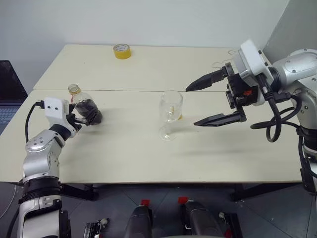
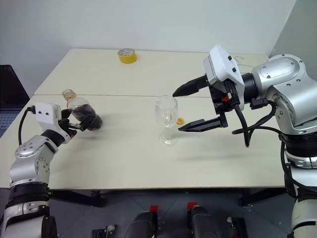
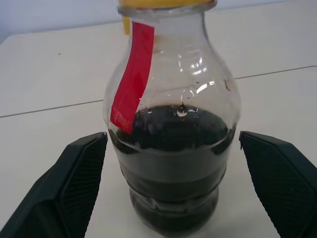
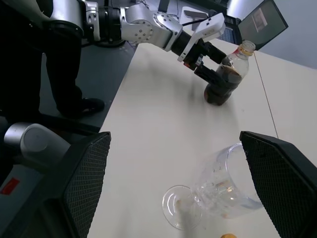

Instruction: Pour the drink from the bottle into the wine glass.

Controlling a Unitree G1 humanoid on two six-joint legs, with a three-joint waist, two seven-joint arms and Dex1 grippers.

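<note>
1. Bottle [image 1: 85, 105] stands upright on the table [image 1: 129, 158], near its left side, well apart from the wine glass [image 1: 170, 115].
2. Drink [image 3: 173, 163] fills roughly the lower half of the bottle, dark brown. A red tag [image 3: 132, 82] runs down from the neck. Top of the bottle looks uncapped in the head views; a yellow-orange ring shows at the neck in the left wrist view.
3. Left gripper [image 1: 82, 119] is at the bottle's lower body, released: in the left wrist view its two black fingers [image 3: 74, 183] sit one on each side of the bottle with visible gaps, not pressing on it.
4. Wine glass stands upright near the middle of the table, on its round foot. It looks empty, apart from faint smudges in the bowl.
5. A small yellow cap [image 2: 180, 120] lies on the table just behind the glass on its right side.
6. Right gripper [image 1: 198, 105] hovers above the table to the right of the glass, pointing toward it, fingers spread wide, grasping nothing. Not touching the glass.
7. In the right wrist view the glass lies between that gripper's two fingers, ahead of them.
8. Yellow tape roll [image 1: 122, 50] sits at the far edge of the table, well apart from everything else.
9. A dark laptop [image 1: 9, 94] is off the table's left side.
</note>
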